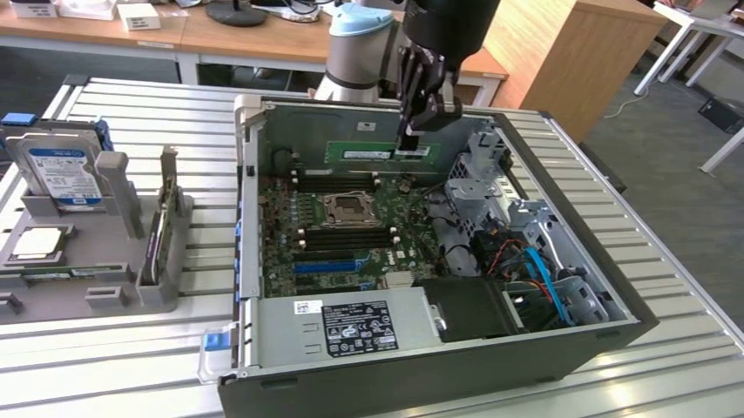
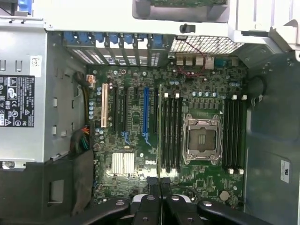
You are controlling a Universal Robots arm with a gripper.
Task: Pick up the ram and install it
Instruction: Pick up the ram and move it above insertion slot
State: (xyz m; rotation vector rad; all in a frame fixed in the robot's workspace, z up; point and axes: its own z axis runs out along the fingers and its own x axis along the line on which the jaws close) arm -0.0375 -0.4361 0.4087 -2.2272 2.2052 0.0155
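Between the clenched jaws of the gripper (image 1: pixel 412 139) we find the ram (image 1: pixel 369 152), grasped near its end toward the exterior view's right. The green stick extends level from the fingers toward the exterior view's left, label side facing the camera. In the wrist view, the gripper (image 2: pixel 160 187) presents the ram (image 2: pixel 160 131) edge-on as a thin line running parallel to the memory slots (image 2: pixel 172 133). We see the ram held up off the motherboard (image 1: pixel 348 252), well away from the far wall of the open computer case (image 1: pixel 247 192), by the slots (image 1: pixel 348 180) that lie on the near side of the CPU socket (image 1: pixel 348 209). A second bank of slots (image 2: pixel 233 136) sits on the other side of the socket (image 2: pixel 202 139). At the near end of the case we note the power supply (image 1: pixel 348 326). On the slatted table (image 1: pixel 663 348), toward the exterior view's left, a grey holder (image 1: pixel 128 283) carries a hard drive (image 1: pixel 61 174) standing upright.
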